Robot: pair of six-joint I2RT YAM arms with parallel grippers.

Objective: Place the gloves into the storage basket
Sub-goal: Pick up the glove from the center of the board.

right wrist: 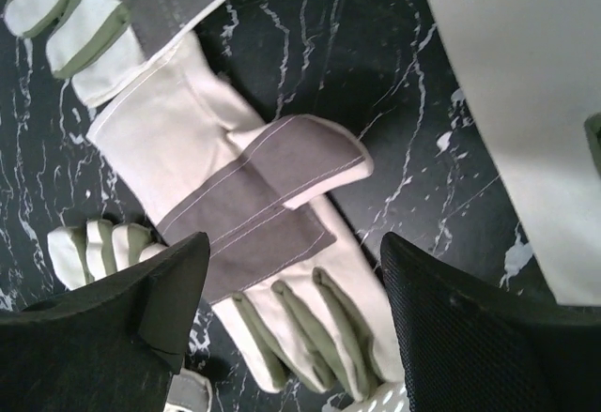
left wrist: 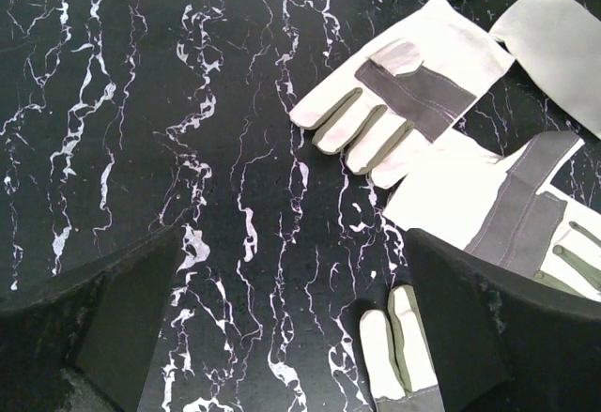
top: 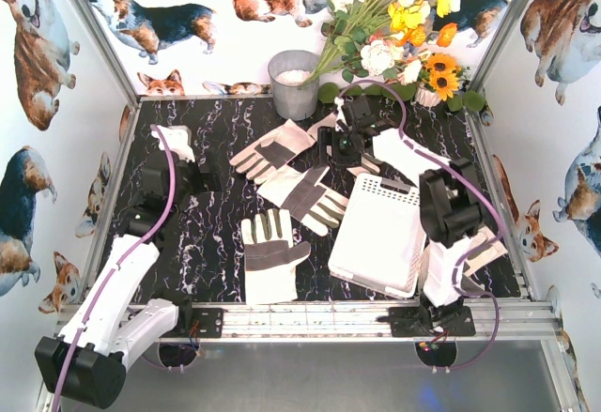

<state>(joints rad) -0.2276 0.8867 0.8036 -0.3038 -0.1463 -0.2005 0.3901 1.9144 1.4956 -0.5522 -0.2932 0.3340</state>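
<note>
Three gloves lie palm-up on the black marbled table: a far one (top: pixel 274 149), a middle one (top: pixel 302 194) and a near one (top: pixel 269 254). A white glove (top: pixel 404 154) lies under the right arm. The white storage basket (top: pixel 380 234) stands at the right and looks empty. My right gripper (top: pixel 335 152) is open and empty, just above the middle glove (right wrist: pixel 272 206), with its jaws on either side of the fingers (right wrist: pixel 293 262). My left gripper (top: pixel 199 183) is open and empty over bare table (left wrist: pixel 291 271), left of the gloves (left wrist: pixel 413 93).
A grey metal bucket (top: pixel 294 83) stands at the back, with a bouquet of flowers (top: pixel 394 27) to its right. Corgi-printed walls and metal frame posts enclose the table. A rail (top: pixel 310 318) carrying the arm bases runs along the near edge.
</note>
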